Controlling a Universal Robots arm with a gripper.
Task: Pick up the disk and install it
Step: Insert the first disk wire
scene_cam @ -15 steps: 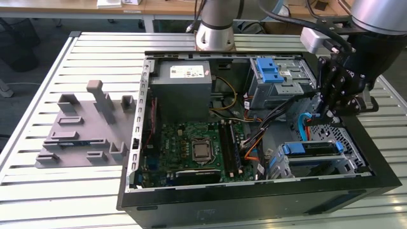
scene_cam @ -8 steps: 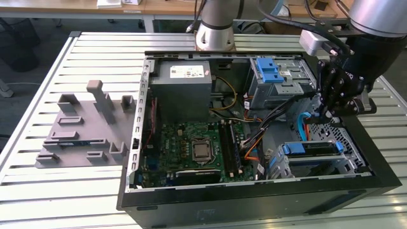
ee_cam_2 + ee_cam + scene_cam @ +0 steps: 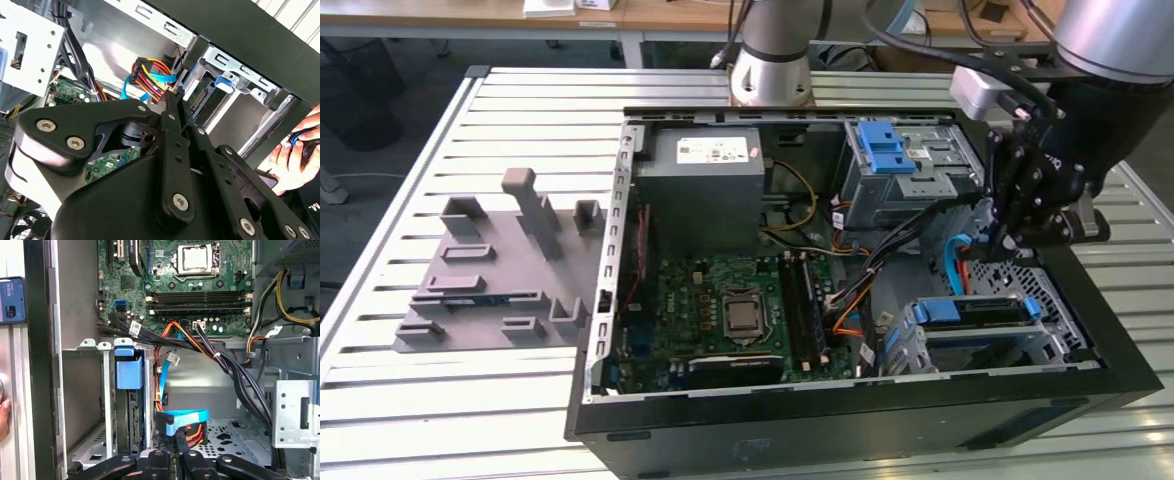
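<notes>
Item, near right of the open case (image 3: pixel 854 420): the disk (image 3: pixel 970 312) sits seated in its drive cage, blue rails showing. I judge it rigid, fairly heavy, shock-sensitive; best held by its side rails. Beyond it, my hand (image 3: pixel 1023 238) hovers nearly closed, holding a cable.

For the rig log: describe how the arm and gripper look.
The arm is a silver-grey tube on a round base, with black cables running along its upper end. The gripper is matte black, built from flat linkage bars joined by silver screws and pins, with a light grey box mounted above it.
</notes>
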